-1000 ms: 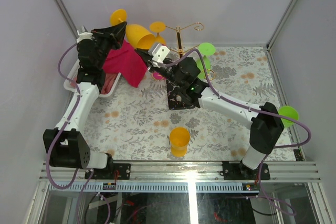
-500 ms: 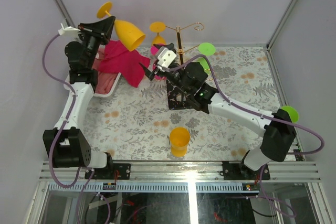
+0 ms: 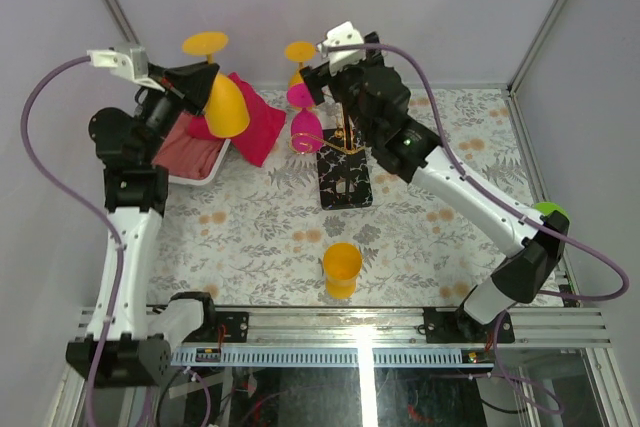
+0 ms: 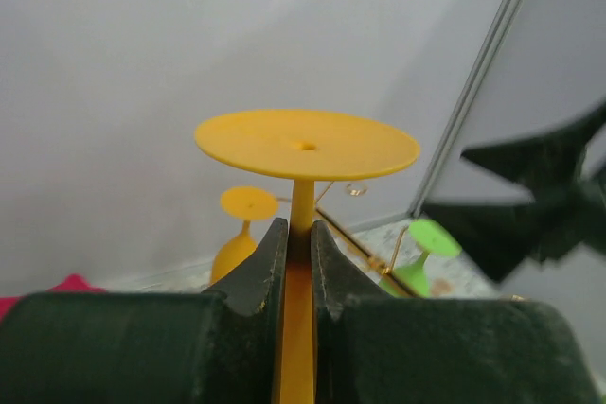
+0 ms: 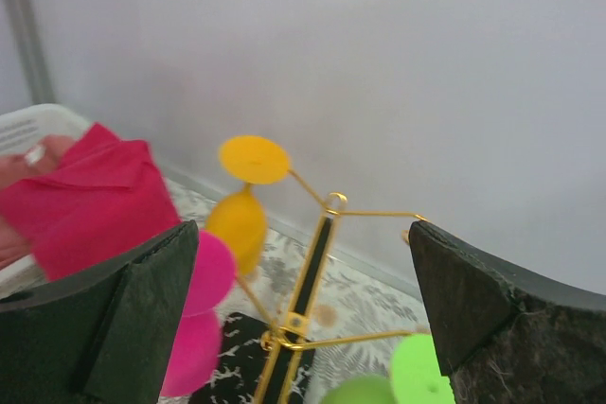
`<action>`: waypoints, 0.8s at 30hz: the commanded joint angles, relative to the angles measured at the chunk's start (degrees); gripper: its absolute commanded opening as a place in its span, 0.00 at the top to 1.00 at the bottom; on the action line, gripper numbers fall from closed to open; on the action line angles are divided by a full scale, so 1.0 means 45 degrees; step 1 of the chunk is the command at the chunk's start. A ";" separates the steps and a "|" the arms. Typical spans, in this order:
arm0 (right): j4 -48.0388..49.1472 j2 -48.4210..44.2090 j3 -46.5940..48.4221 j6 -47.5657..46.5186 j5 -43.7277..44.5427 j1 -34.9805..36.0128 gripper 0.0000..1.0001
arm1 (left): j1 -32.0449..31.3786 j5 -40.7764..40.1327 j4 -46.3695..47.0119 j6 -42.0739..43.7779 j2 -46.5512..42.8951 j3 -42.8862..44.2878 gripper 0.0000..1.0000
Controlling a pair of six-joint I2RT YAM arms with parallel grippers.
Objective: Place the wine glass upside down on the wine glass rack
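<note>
My left gripper [image 3: 200,82] is shut on the stem of an orange wine glass [image 3: 226,107], held in the air upside down with its foot [image 4: 308,144] on top and the stem [image 4: 302,215] between the jaws. This is left of the wine glass rack [image 3: 340,187], a gold wire stand [image 5: 308,281] on a black base. From the rack hang an orange glass [image 5: 241,219], a pink glass [image 3: 305,119] and a green glass [image 5: 417,376]. My right gripper [image 3: 318,82] stands open high beside the rack's top, with the post between its fingers [image 5: 123,319] further off.
A red cloth [image 3: 258,129] lies over a white tray [image 3: 195,169] at the back left. An orange cup [image 3: 341,267] stands near the front edge. Another green glass [image 3: 549,213] shows behind the right arm's elbow. Grey walls close off the back and sides.
The right gripper has opened, letting go of the orange glass, and has risen to the rack's top. The left arm has lifted the orange glass and turned it foot up.
</note>
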 commanded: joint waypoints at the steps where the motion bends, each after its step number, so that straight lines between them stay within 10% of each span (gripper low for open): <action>1: -0.2225 0.0232 0.1524 0.1198 0.1644 -0.0845 0.01 | -0.0292 -0.0017 -0.3395 0.4810 -0.1481 -0.0686 0.95; 9: -0.3781 0.0485 0.2194 0.1985 0.1591 -0.1841 0.01 | -0.1052 0.3152 -0.4513 0.4677 -0.2409 -0.2247 0.95; 24: -0.3575 0.0387 0.1545 0.1910 0.1430 -0.2648 0.01 | -0.4155 0.3016 -0.1457 0.3194 -0.3746 -0.5573 1.00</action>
